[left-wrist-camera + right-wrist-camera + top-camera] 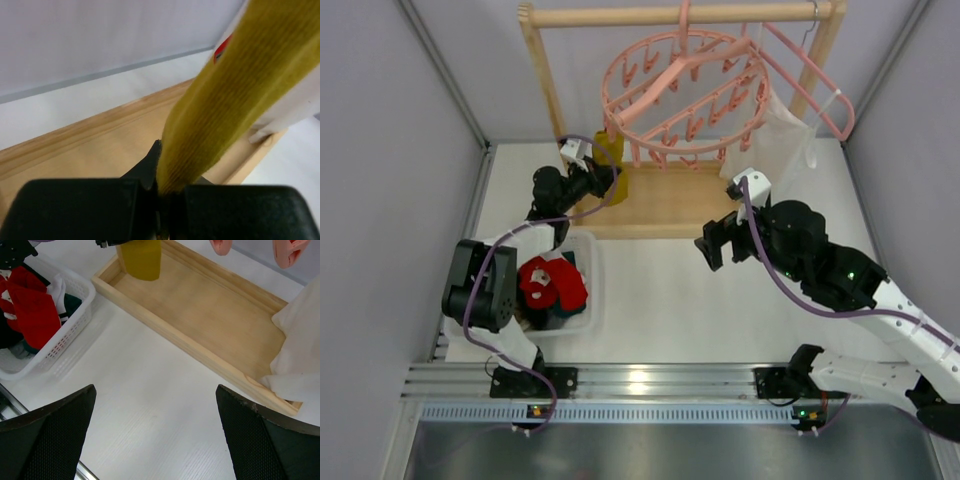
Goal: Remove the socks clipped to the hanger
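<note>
Closest in, by the left arm's base: white basket [592, 262] on the desk [660, 310], with red socks [552, 283] and some dark ones piled inside. Looks like the drop spot for socks taken off the hanger. Seems close to done, with only one sock seen up on the ring.

A bit further, on the right: right end effector [715, 240], spread wide, holding nothing. Hangs over bare desk, likely waiting out of the way.

Further back on the left: left end effector [603, 178], shut tight on the mustard yellow sock [612, 150]. Grips it about midway, probably to tug it down and out of its clip.

Farthest: round pink hanger [685, 95], hooked on the wooden rack [680, 14], with the sock dangling under its left edge, above the rack's wooden tray [660, 205]. Beside it on the right, a white cloth bag [780, 130], not part of the job.

From the top view: the whole ring and both arms, but not the pinch itself. From the left wrist view: the sock squeezed between the black fingers [75, 210], very close up, and nothing of the hanger. From the right wrist view: the big gap between that arm's own fingers, the basket from the side, the sock's bottom end, and just a few pink clip tips [220, 245] at the top edge.
</note>
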Robot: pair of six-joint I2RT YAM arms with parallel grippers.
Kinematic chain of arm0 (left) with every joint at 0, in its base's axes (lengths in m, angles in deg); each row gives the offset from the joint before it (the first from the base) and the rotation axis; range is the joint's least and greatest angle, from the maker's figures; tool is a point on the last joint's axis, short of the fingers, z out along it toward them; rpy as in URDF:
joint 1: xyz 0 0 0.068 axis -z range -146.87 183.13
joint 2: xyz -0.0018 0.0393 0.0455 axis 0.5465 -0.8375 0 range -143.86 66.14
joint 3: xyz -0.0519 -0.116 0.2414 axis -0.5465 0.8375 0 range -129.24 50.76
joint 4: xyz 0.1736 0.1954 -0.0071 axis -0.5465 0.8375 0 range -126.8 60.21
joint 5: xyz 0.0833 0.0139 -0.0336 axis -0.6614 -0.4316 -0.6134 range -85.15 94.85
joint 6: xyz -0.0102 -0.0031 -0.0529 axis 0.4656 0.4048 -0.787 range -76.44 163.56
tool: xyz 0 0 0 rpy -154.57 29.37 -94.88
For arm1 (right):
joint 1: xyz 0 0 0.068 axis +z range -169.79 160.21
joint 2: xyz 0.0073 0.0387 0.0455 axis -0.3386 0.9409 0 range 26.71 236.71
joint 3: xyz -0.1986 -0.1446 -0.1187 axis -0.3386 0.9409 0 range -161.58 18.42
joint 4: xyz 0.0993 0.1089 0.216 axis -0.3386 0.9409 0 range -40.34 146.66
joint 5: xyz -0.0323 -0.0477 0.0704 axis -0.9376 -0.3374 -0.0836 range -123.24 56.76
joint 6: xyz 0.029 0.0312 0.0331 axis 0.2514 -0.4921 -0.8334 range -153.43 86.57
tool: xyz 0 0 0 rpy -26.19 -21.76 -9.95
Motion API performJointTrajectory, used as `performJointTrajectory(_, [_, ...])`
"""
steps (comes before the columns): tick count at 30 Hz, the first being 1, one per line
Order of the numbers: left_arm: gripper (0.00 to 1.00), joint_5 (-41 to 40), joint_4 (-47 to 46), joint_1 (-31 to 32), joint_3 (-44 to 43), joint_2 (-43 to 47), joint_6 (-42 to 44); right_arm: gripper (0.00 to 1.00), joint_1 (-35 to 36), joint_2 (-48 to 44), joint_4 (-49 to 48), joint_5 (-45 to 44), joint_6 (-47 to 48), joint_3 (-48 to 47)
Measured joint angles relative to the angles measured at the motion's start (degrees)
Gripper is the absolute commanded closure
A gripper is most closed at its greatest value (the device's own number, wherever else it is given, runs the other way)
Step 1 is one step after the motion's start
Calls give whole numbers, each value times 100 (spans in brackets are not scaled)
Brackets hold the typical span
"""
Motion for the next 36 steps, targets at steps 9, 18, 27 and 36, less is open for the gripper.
performJointTrajectory(9, [100, -3012, 656, -7, 439, 1360, -101, 1, 0, -37, -31, -44, -4, 0])
performJointTrajectory(18, [100, -5237, 1349, -81, 599, 2380, -173, 0, 0, -192, -28, -85, -35, -63])
performJointTrajectory(27, [100, -5401, 2006, -448, 964, 2857, -671, 1, 0, -46, -9, -85, -166, -358])
performJointTrajectory(36, [100, -4817, 2100, 420, 1003, 3298, -518, 0, 0, 98, -85, -70, -420, -546])
